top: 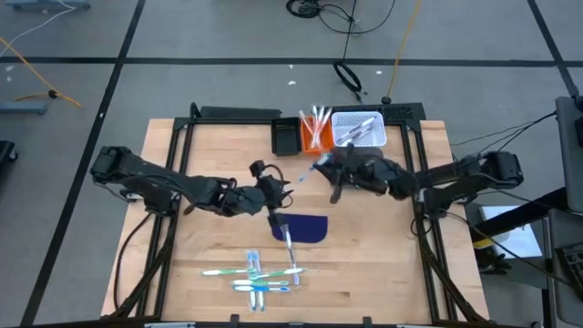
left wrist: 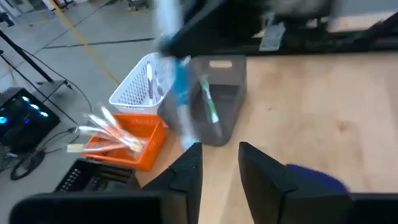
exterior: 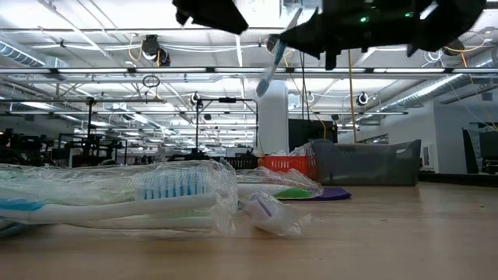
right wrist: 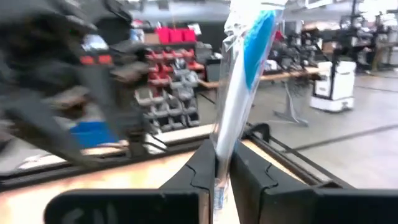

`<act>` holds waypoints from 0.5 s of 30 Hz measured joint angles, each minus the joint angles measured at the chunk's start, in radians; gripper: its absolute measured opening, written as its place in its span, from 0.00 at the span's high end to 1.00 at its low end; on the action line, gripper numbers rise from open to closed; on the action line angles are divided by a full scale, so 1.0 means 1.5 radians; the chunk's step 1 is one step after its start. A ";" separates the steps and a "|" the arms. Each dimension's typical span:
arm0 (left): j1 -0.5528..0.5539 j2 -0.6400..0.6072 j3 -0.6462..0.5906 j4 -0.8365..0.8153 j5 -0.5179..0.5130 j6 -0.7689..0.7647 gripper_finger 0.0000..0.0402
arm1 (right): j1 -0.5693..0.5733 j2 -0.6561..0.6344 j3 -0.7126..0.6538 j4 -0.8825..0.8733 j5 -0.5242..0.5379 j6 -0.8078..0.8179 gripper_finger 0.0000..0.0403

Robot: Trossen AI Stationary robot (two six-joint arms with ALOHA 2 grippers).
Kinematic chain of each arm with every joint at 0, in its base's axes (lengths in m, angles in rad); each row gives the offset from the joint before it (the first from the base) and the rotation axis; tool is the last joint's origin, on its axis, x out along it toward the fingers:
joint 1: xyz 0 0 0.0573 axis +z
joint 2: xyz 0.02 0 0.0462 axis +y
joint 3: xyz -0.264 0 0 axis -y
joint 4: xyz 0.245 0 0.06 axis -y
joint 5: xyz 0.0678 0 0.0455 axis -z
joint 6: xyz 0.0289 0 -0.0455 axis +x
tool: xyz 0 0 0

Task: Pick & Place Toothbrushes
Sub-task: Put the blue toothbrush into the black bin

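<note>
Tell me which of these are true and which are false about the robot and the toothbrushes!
1. The right claw is pinching a wrapped blue toothbrush. True.
2. The left claw is holding a toothbrush. False: its fingers stand apart with nothing between them.
3. The orange bin has toothbrushes in it. True: pinkish ones stick out of it.
4. All the toothbrushes are already in bins. False: several lie on the wooden table near its front edge.
5. The dark blue mat lies inside the white basket. False: it lies flat on the table, in the middle.
</note>
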 joint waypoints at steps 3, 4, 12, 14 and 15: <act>-0.013 -0.012 0.000 -0.030 0.003 -0.029 0.71 | -0.043 0.016 0.037 -0.040 -0.030 -0.005 0.95; -0.017 -0.012 0.000 -0.032 0.003 -0.037 0.71 | -0.058 0.023 0.050 -0.045 -0.042 -0.006 0.95; -0.046 -0.012 0.000 -0.079 0.002 -0.056 0.71 | -0.185 0.131 0.136 -0.085 -0.130 0.040 0.95; -0.050 -0.012 0.000 -0.085 0.003 -0.064 0.71 | -0.210 0.174 0.169 -0.085 -0.164 0.056 0.95; -0.051 -0.012 0.000 -0.084 0.003 -0.066 0.71 | -0.221 0.196 0.185 -0.084 -0.177 0.062 0.95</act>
